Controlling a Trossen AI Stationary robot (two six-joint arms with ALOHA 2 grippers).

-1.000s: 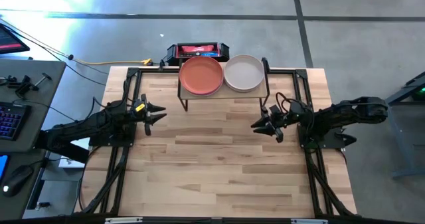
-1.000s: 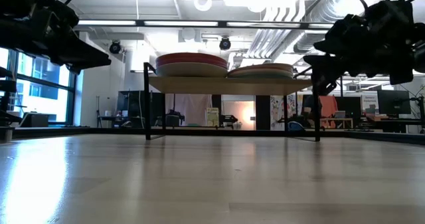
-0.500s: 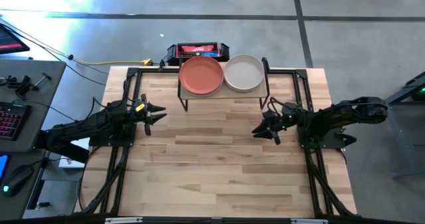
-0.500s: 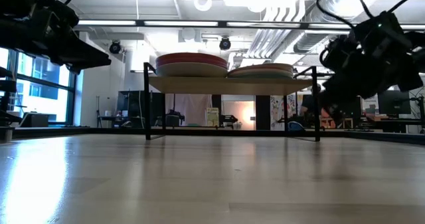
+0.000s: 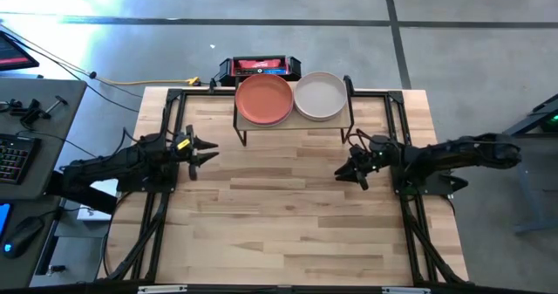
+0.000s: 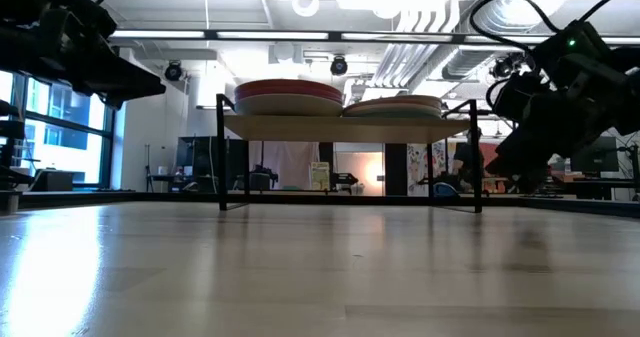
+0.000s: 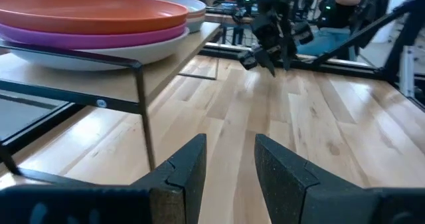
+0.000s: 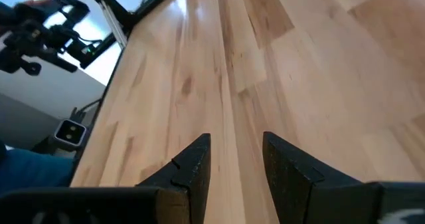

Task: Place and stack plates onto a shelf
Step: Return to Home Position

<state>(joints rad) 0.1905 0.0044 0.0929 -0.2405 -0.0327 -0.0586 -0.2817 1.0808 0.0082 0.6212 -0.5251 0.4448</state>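
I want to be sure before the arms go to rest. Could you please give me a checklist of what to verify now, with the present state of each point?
1. Left hand open and empty: ok.
2. Right hand open and empty, above the bare table: ok.
3. Both hands apart from the shelf: ok.
4. Terracotta plate tops the left stack, grey plate tops the right one, and both lie within the shelf: ok.
5. Stacks sit level in the low view: ok.
6. Full count of plates in each stack: cannot tell.
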